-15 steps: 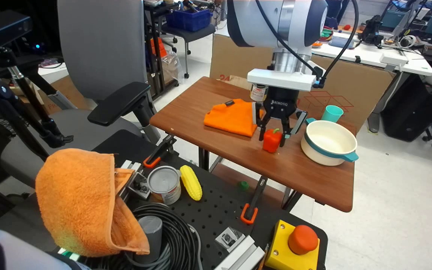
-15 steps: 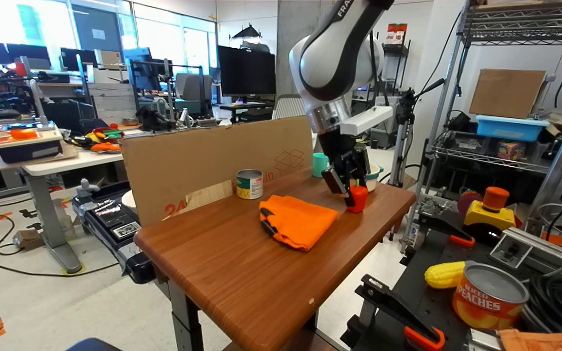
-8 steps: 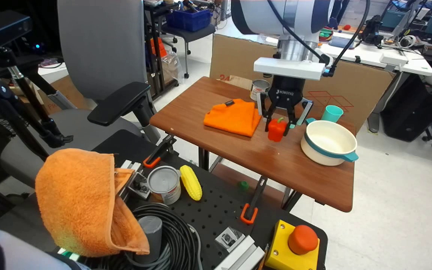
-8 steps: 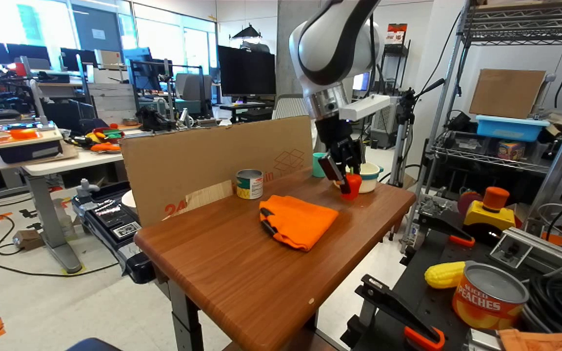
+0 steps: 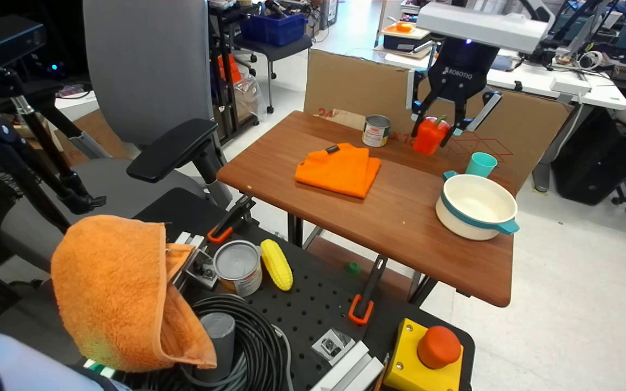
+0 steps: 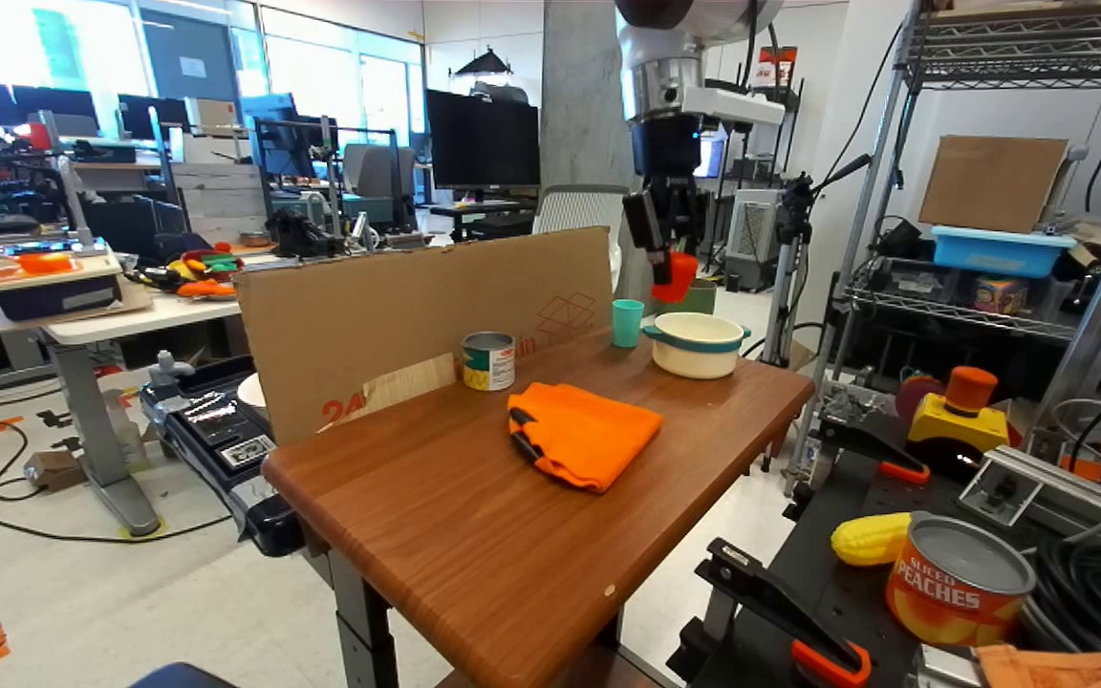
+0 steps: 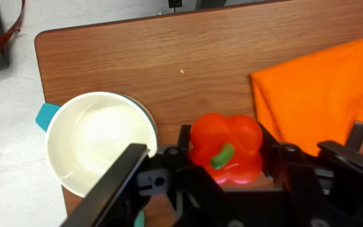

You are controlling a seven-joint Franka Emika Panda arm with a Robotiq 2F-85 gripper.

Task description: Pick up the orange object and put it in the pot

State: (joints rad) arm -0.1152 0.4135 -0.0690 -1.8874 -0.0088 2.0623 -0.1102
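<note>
The orange object is a red-orange toy pepper with a green stem. My gripper is shut on it, one finger on each side, and holds it well above the table. The pepper shows between the fingers in the wrist view, and it also shows raised in an exterior view. The pot is white with a teal rim and handles and stands on the table near its end. In the wrist view the pot is left of the held pepper, and its inside shows bare.
A folded orange cloth lies on the wooden table. A teal cup stands close beside the pot. A can stands at the table's back edge. A cardboard panel rises behind the table.
My gripper has lifted the pepper from near the table top to high above it. It has also moved toward the cardboard side and the pot's end. The pot and cloth have not moved.
</note>
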